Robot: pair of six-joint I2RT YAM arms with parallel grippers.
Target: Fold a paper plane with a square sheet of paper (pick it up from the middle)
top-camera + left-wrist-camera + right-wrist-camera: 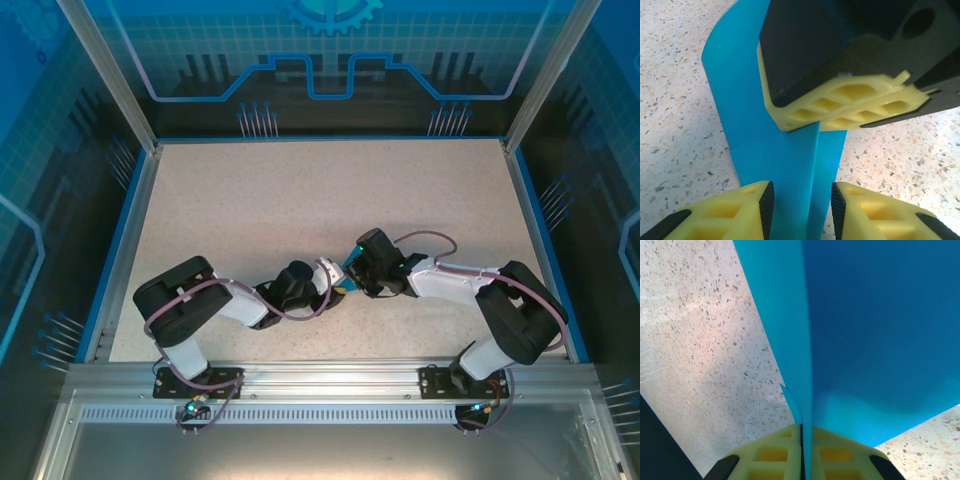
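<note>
- The top external view shows the two arms meeting near the middle of the table [300,200]. The left gripper [333,278] and right gripper [351,271] stand tip to tip, with a sliver of the folded paper [348,264] between them.
- How the fingers stand is too small to read from there.
- The left wrist view shows that arm's fingers [766,205] apart, one on each side of the folded paper, which rises between them on edge.
- Whether their black pads touch the paper cannot be told.
- Beyond the left fingertips, the right gripper comes in from above. Its yellow fingers are pressed together on the upper part of the paper, just over the centre crease.
- The right wrist view gives the clamp up close: the fingers [775,452] are closed on the paper's fold, and the sheet fans away from the tips.
- The paper's far edges run out of both wrist views, so its full outline stays unclear.
- The right gripper's body hides the paper's top in the left wrist view.
</note>
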